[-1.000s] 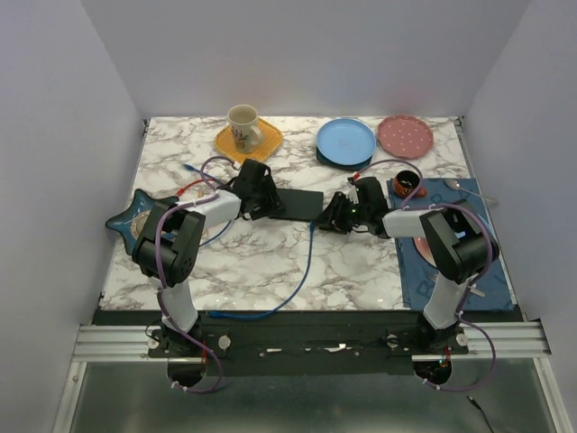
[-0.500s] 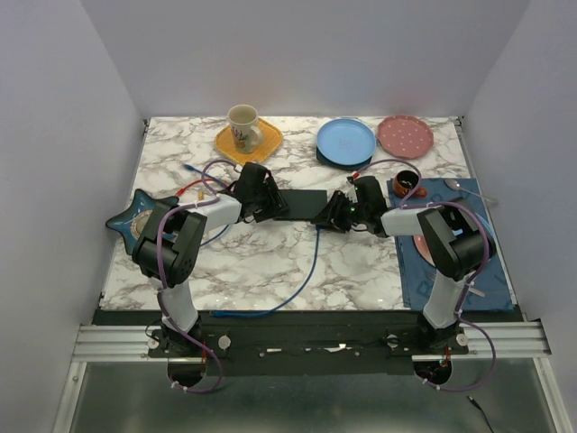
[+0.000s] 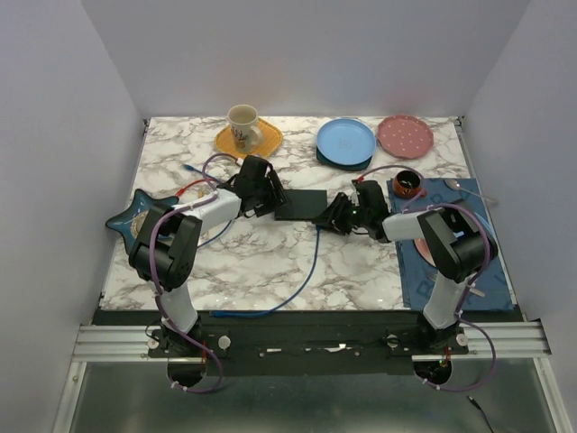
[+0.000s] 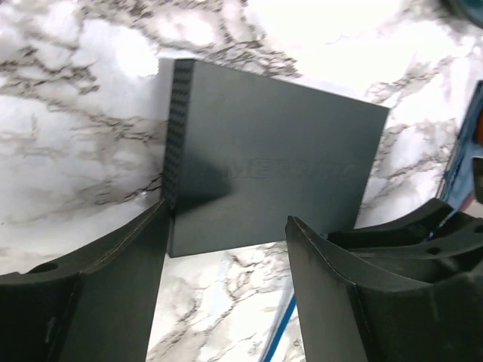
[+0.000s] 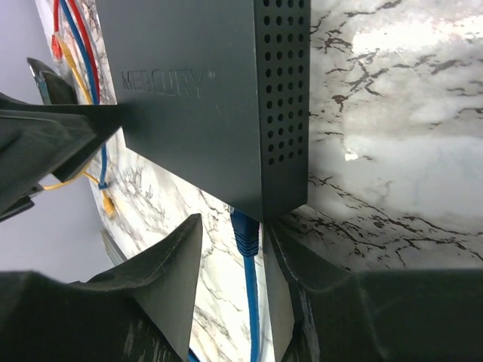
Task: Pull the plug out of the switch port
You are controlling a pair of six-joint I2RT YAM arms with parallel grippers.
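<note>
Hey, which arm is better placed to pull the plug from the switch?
The right gripper: its jaws straddle the blue plug where it enters the switch. The left gripper sits at the switch's other end, away from the plug.

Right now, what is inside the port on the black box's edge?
A blue plug on a blue cable enters the black box at its edge, between the fingers of the right gripper. The port and the plug's tip are covered by the box, so its depth cannot be seen.
</note>
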